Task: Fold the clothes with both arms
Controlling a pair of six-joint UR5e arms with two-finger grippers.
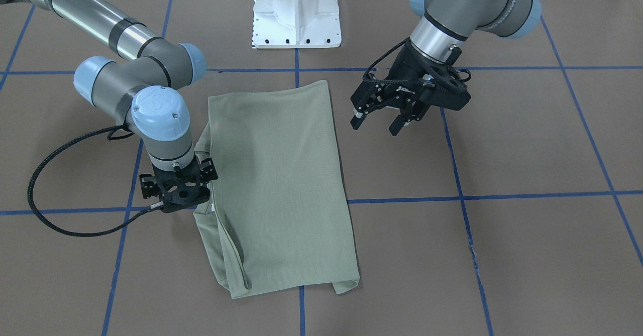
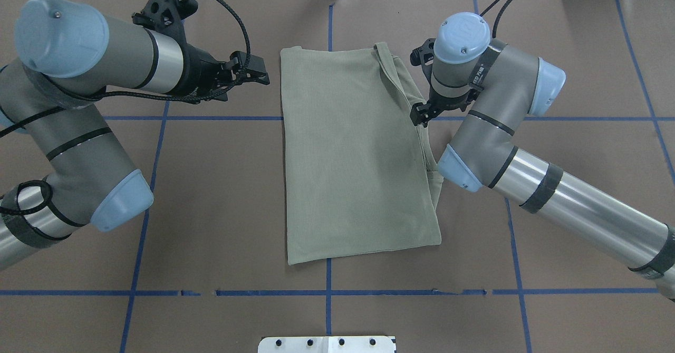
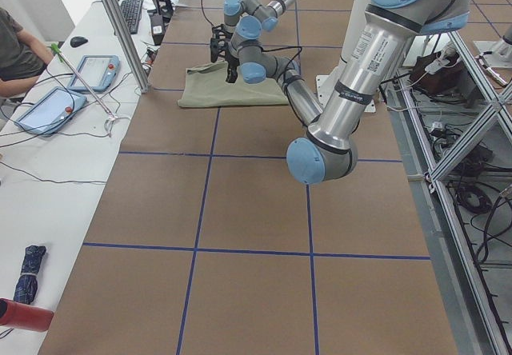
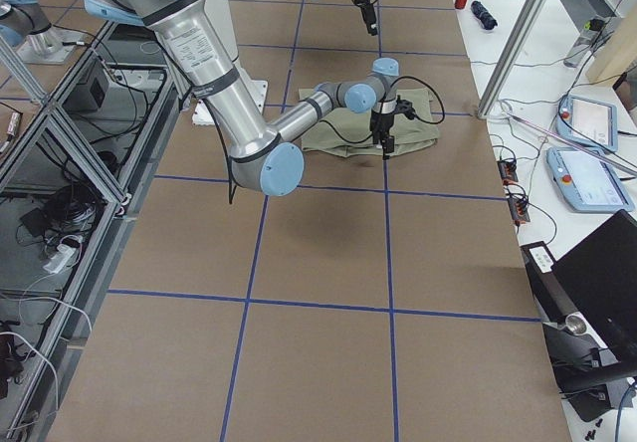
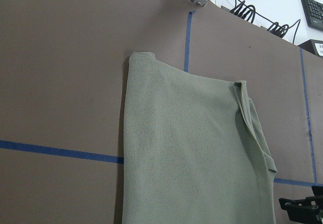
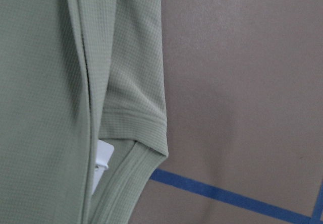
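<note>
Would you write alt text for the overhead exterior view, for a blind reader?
A folded green shirt lies on the table. The left gripper is open beside its far-left corner; the right gripper points down over its right edge.

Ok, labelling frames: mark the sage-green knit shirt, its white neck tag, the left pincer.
Sage-green knit shirt (image 2: 348, 152): overhead view, middle.
White neck tag (image 6: 103, 153): right wrist view, face.
Black left pincer (image 1: 375, 125): front view, between fingertips.

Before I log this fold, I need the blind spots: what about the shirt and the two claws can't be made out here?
Right claw: no blind spot here; its fingers stand apart in the front-facing and overhead views, so the claw is open.
Shirt: chest logo shows in no view, folded out of sight.
White tag: mostly tucked between layers in the right wrist view; print unreadable.
</note>
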